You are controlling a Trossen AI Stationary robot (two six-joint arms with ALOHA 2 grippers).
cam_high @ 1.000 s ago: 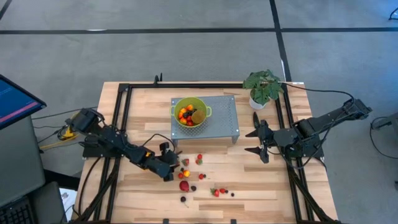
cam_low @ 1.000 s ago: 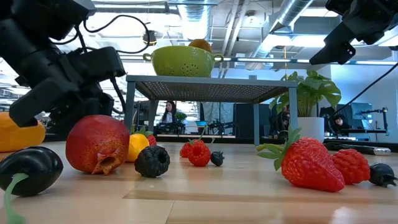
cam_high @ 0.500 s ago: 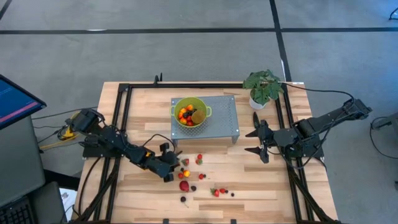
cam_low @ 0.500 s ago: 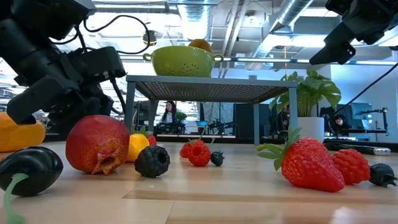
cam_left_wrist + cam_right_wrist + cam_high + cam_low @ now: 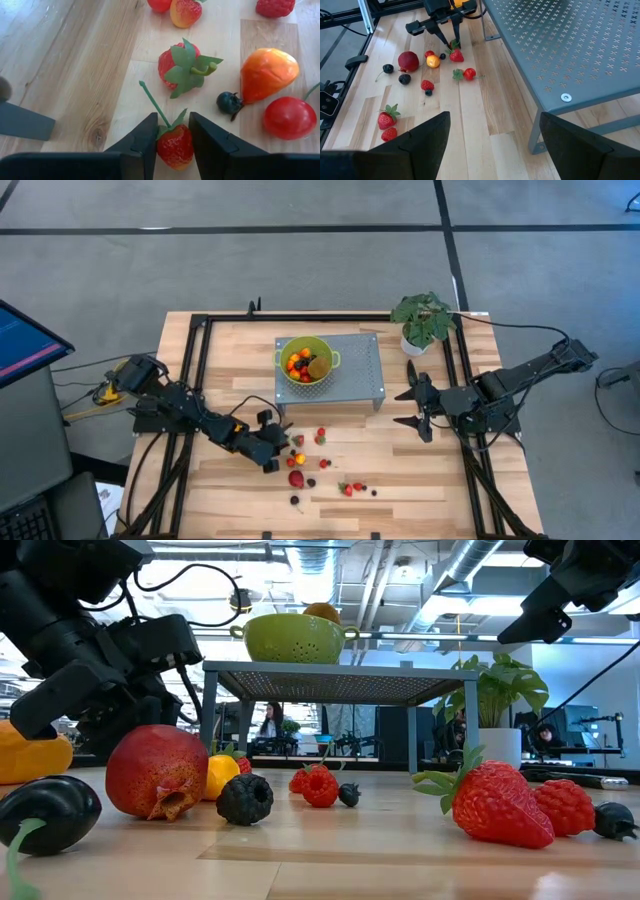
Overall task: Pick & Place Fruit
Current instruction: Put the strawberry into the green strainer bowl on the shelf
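Light wooden plank tabletop carries a grey perforated metal stand near its middle, with a lime-green plastic colander on top holding small orange and red fruit pieces. Just in front of the stand, scattered red strawberries, dark berries and a round red fruit lie on the wood. The left end effector is down among them, its fingers narrowed on either side of a small red strawberry with a long green stem. The right end effector hangs beside the stand, well apart from the fruit, jaws spread wide. A leafy green potted plant stands behind the stand's far corner.
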